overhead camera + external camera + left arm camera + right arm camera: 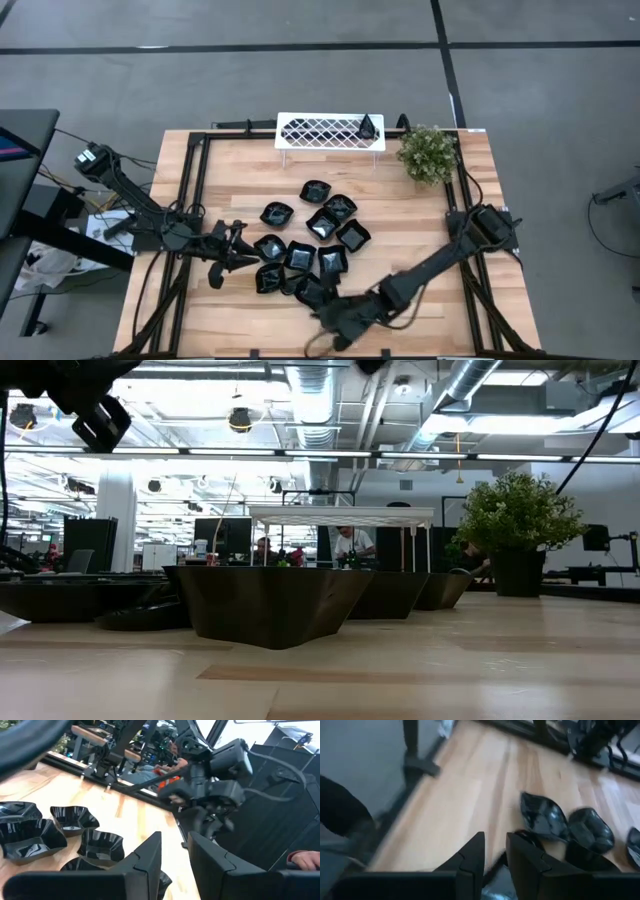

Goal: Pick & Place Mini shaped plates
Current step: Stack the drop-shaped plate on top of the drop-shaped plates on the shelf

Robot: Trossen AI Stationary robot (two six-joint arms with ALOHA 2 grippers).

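Note:
Several small glossy black mini shaped plates (310, 245) lie bunched on the wooden table's middle, each on its base; one more (370, 127) stands on the white lattice tray (320, 131) at the far edge. My left gripper (238, 252) sits at the bunch's left side, open and empty, with plates (75, 817) beside it. My right gripper (328, 316) hangs at the bunch's near edge, its fingers (472, 857) a little apart. A dark plate (495, 882) shows low in the gap between them; I cannot tell whether they touch it.
A small green plant (428, 153) in a dark pot stands at the far right, beside the tray. Black frame rails run along the table's left, right and far sides. Bare wood lies near the front left and to the right of the plates.

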